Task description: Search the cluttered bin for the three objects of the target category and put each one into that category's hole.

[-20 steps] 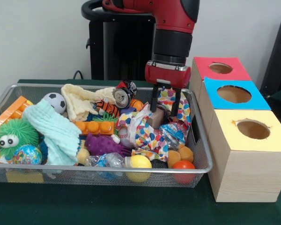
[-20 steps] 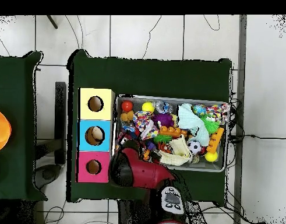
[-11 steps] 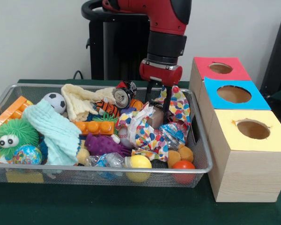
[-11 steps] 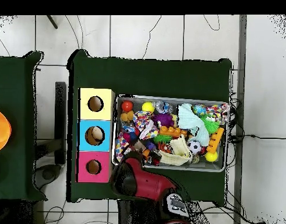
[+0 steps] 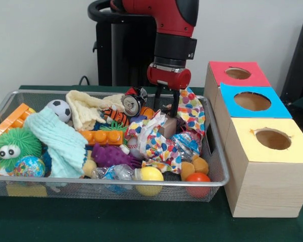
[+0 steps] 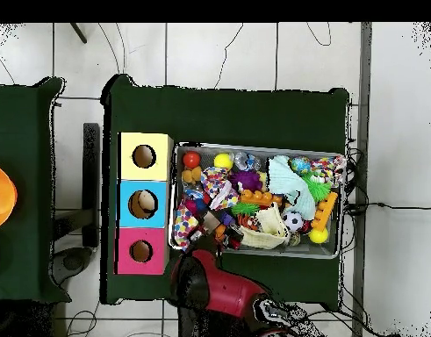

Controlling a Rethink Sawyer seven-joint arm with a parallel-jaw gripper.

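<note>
We judged the search step still under way: the gripper (image 5: 166, 106) hung at the far side of the wire bin (image 5: 116, 179), open beside the polka-dot cloth (image 5: 192, 113) and holding nothing. Next it needed to drop the cloth clear and probe beneath. Against a second earlier, it had moved sideways and slightly down.

- From my remote station: the bin (image 5: 212, 151) sits on the table (image 5: 141, 222), three holed boxes (image 5: 265, 166) touching its right edge.
- Gripper (image 5: 166, 105) hangs over the bin's far-right corner.
- Ball (image 5: 58, 110) lies far-left.
</note>
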